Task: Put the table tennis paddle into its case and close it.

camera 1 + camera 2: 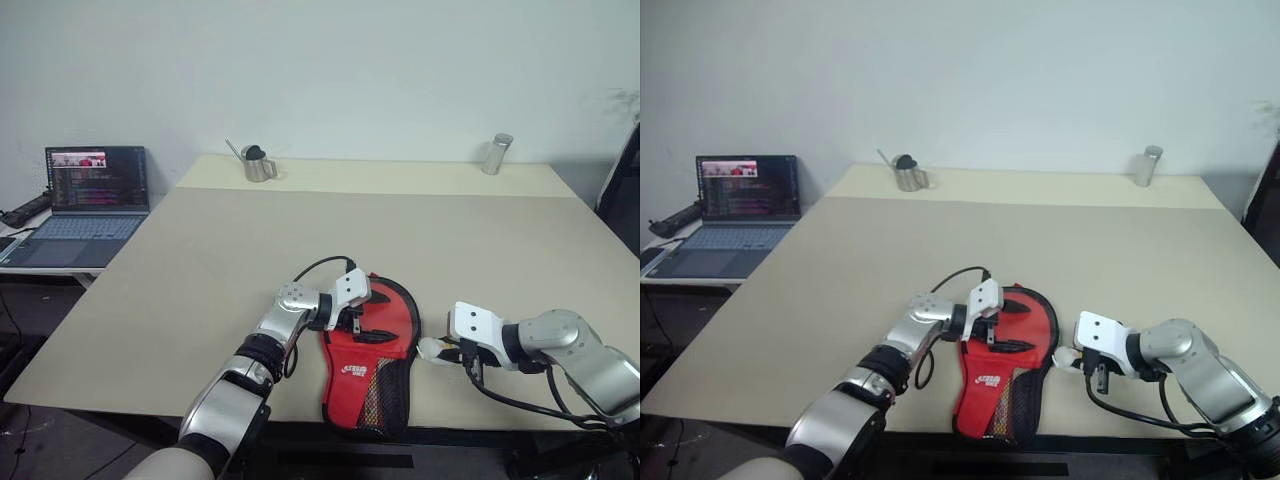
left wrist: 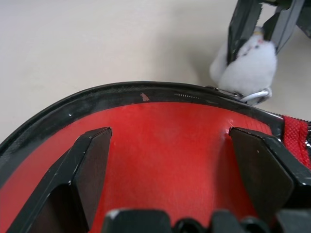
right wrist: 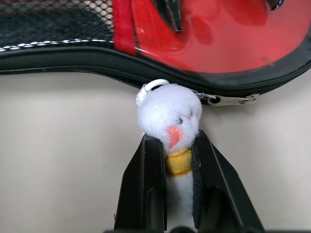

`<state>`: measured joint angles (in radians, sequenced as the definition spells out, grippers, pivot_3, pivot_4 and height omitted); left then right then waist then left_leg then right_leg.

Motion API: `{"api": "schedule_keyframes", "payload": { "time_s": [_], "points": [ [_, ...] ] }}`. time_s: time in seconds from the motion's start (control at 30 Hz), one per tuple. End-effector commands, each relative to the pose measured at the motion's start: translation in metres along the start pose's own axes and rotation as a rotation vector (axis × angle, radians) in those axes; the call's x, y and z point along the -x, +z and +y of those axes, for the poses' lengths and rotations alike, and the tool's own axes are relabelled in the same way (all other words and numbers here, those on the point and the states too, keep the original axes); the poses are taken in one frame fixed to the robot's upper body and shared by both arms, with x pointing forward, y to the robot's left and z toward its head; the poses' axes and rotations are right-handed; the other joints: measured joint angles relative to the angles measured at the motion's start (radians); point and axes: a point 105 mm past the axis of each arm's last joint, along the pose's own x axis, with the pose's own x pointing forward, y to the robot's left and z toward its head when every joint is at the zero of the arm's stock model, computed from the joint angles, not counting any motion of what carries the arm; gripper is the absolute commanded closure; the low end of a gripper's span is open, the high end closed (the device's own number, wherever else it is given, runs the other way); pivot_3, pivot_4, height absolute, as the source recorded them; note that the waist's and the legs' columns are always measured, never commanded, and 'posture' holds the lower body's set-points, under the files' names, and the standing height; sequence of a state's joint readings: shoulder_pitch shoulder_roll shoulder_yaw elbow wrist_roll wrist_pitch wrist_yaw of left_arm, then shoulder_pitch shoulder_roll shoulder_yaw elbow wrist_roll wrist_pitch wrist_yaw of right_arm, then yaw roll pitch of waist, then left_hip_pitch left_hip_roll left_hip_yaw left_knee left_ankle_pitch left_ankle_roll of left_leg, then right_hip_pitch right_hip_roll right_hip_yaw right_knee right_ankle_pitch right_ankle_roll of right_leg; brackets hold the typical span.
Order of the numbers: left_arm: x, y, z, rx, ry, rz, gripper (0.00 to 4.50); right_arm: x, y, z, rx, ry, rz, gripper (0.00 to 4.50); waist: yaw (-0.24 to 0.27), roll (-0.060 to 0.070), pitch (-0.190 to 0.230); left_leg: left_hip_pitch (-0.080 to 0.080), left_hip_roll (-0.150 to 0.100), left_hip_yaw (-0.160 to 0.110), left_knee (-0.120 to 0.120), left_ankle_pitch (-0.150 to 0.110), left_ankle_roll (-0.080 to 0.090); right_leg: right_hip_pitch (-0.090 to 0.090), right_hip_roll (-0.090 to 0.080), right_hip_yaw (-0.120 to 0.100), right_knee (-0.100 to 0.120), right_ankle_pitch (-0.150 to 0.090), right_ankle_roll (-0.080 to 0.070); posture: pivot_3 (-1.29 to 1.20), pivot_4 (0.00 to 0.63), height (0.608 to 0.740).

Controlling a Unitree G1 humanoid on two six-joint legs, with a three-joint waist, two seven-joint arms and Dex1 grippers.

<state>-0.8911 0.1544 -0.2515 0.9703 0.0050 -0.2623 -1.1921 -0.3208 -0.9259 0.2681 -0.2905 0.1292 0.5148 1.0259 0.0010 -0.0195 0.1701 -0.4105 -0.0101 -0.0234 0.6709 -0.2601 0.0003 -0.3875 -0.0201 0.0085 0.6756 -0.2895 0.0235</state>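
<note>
Beige worktop (image 1: 200, 260) against pale wall, laptop (image 1: 92, 205) and steel cup (image 1: 258, 163) well back, left tool (image 1: 352, 318) released over red case (image 1: 375, 360), right tool (image 3: 170, 160) clenched on white plush zipper charm (image 3: 170, 114).

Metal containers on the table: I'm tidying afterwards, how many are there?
2: a metal cup with a handle at the far left edge, and a metal cylinder at the far right edge.

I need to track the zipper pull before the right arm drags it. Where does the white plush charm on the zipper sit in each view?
Left eye: white plush charm off the case's rim, at the right gripper.
Right eye: charm between case and right gripper.
Left wrist: charm beyond the black rim, pinched between two fingers.
Right wrist: charm between that gripper's fingers.
Shared landmark: the case's black zipper rim.
</note>
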Motion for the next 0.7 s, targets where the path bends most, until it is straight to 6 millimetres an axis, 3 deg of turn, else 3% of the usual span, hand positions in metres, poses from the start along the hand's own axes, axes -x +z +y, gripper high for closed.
{"api": "schedule_keyframes", "payload": {
  "time_s": [0.03, 0.3, 0.7],
  "points": [
    [-0.004, -0.029, -0.02, 0.028, -0.094, 0.115, 0.27, 0.013, 0.011, 0.006, 0.001, 0.029, -0.027, 4.27, 0.0, 0.0, 0.0, 0.001, 0.0, 0.0, 0.0, 0.0, 0.0, 0.001, 0.0, 0.0, 0.001, 0.0, 0.0, 0.0, 0.15, 0.74],
    [-0.008, -0.037, -0.025, 0.037, -0.117, 0.151, 0.27, 0.024, 0.019, 0.023, 0.016, 0.09, -0.024, 4.28, 0.0, 0.0, -0.001, 0.011, 0.0, 0.001, -0.001, 0.0, 0.0, 0.01, 0.0, 0.001, 0.0, -0.001, 0.0, 0.0, 0.15, 0.74],
    [-0.018, -0.028, -0.022, 0.005, -0.109, 0.126, 0.27, 0.035, 0.016, 0.079, 0.119, 0.232, 0.059, 4.28, 0.012, 0.0, -0.004, 0.011, 0.0, 0.0, -0.001, 0.0, 0.0, 0.013, 0.0, 0.0, -0.003, -0.001, 0.0, 0.0, 0.15, 0.74]
  ]
}}
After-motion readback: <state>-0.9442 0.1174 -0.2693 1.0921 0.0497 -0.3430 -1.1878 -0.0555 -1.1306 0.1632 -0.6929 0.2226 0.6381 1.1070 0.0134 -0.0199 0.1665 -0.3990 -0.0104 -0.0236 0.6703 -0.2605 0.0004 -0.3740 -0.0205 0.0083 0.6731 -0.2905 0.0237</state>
